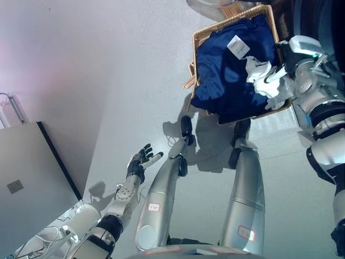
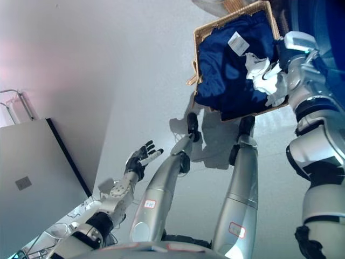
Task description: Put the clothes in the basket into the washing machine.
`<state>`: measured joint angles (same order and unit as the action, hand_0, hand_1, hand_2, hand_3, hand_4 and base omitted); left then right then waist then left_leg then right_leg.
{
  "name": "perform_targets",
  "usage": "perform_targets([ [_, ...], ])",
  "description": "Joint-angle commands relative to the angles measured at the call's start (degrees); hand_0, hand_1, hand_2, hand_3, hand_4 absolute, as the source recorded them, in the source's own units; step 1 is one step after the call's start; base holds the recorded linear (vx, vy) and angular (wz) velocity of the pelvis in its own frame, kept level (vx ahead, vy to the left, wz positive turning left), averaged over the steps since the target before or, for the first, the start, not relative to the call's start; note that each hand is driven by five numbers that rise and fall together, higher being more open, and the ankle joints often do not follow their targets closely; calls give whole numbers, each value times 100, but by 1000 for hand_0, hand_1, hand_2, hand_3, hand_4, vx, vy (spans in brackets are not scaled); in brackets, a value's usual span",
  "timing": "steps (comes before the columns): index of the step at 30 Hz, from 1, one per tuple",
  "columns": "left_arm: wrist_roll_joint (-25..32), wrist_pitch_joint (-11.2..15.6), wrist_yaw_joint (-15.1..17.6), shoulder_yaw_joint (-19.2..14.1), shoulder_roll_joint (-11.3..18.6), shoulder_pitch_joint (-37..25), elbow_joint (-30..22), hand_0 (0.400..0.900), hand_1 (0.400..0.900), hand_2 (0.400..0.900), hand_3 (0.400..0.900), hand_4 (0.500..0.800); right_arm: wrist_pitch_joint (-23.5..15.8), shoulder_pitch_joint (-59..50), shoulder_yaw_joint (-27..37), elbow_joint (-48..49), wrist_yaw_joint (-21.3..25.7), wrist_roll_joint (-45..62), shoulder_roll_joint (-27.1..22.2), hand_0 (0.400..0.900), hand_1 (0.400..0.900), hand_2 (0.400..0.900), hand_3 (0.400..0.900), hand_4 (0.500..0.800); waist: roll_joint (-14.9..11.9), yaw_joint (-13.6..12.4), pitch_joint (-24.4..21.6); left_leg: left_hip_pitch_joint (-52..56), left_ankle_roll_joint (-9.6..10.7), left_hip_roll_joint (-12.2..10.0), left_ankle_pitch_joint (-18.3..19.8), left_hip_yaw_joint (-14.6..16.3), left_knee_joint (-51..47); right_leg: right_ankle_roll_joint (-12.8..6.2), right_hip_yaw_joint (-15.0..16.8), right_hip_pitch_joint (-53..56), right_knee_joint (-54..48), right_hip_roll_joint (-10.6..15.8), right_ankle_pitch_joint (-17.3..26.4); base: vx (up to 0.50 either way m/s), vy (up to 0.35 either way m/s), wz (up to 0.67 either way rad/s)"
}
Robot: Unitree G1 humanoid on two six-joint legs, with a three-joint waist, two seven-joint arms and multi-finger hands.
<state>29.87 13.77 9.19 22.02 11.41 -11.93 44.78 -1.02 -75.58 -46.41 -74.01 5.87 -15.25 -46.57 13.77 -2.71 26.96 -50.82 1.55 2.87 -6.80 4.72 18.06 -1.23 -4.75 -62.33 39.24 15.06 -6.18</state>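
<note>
A wicker basket [image 1: 200,35] stands on the pale floor at the upper right. It is filled with dark blue clothes [image 1: 223,75] that carry a white label [image 1: 237,46]. My right hand [image 1: 268,81] comes in from the right and is at a crumpled white cloth on the blue clothes just inside the basket's right rim; its grip on the cloth is not visible. My left hand [image 1: 141,161] hangs low at the lower left, far from the basket, fingers spread and holding nothing. A dark rounded machine front [image 1: 318,16] shows at the top right corner behind the basket.
A grey flat panel [image 1: 27,189] with a dark edge lies at the lower left, and a metal frame [image 1: 13,108] stands at the left border. A pale round object [image 1: 210,2] peeks in at the top beside the basket.
</note>
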Motion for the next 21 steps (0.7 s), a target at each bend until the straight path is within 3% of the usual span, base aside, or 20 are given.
perform_targets([
  [1, 284, 47, 198, -469, 263, 286, 192, 900, 900, 900, 900, 800, 31, -449, -596, -55, 40, 66, -512, 900, 900, 900, 900, 800, 56, 58, -66, -743, 251, -168, 1172, -359, 1416, -235, 64, 73, 175, -153, -410, -14, -3, -4],
  [7, 425, 64, 206, -583, 300, 221, 140, 900, 900, 900, 900, 800, -52, -534, -652, -30, -57, 284, -609, 900, 900, 900, 900, 800, 11, 25, -89, -1113, 264, -196, 1299, -322, 1803, -196, 126, -300, 547, -190, -540, 6, -8, -2],
  [11, 251, 80, 108, -402, 260, 171, 447, 900, 900, 900, 900, 800, -84, -8, -253, -717, -71, 172, -237, 900, 900, 900, 900, 800, 79, -165, -175, -1023, 225, -138, 1245, -376, 1683, -203, 91, -219, 501, -223, -521, 38, -26, 2],
  [14, 237, 133, 109, -409, 327, 112, 586, 900, 900, 900, 900, 800, -95, -189, -288, -689, -131, 270, -81, 900, 900, 900, 900, 800, 35, -234, -255, -898, 189, -121, 1220, -380, 1563, -218, 82, -121, 406, -272, -472, 8, -12, -3],
  [16, 80, 110, 109, -318, 253, -3, 680, 900, 900, 900, 900, 800, -118, 476, 163, -876, -42, 261, 169, 900, 900, 900, 900, 800, 55, -287, -303, -796, 170, -102, 1200, -428, 1500, -240, 40, 32, 294, -271, -444, -3, -19, 4],
  [21, -91, 158, 66, -243, 297, -124, 682, 900, 900, 900, 900, 800, -100, 759, 386, -992, -24, 304, 345, 900, 900, 900, 900, 800, 115, -381, -377, -609, 126, -64, 1098, -498, 1259, -260, 22, 246, 23, -283, -357, -31, -16, 7],
])
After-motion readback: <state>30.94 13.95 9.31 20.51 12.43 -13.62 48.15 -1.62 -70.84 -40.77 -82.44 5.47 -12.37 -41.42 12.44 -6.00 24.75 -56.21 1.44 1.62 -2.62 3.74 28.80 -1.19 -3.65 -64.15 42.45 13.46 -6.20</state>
